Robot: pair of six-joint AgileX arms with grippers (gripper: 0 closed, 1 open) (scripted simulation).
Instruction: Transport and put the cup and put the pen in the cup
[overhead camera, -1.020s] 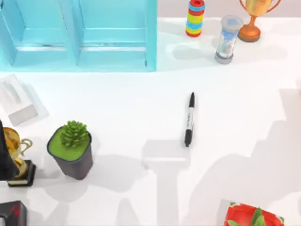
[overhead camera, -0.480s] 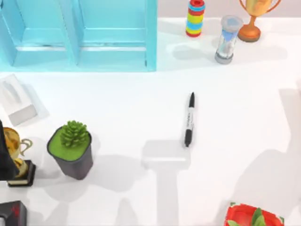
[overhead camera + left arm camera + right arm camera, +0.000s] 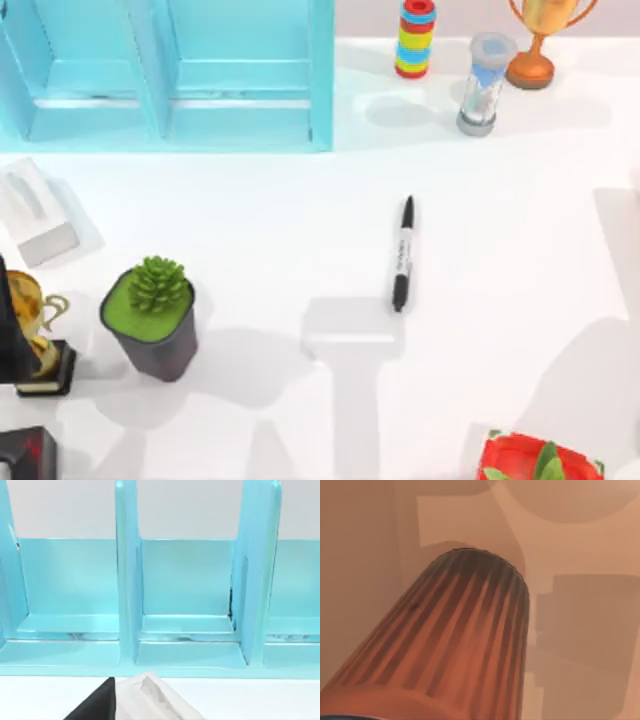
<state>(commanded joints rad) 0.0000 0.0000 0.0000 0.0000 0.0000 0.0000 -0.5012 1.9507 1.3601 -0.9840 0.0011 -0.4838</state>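
Cup [image 3: 460, 640] sits right up against the right wrist camera, probably carried; gripper state I can't tell. Pen [image 3: 402, 255] lies flat on the counter [image 3: 250, 220], waiting.

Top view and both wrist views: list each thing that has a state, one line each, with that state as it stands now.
pen: lying flat on the table, capped, nothing touching it.
cup: close under the right wrist camera, ribbed wall showing; grip cannot be told.
hourglass: upright.
ring stack: upright, stacked.
potted succulent: upright.
tissue box: a tissue sticking out.
blue shelf: compartments bare.
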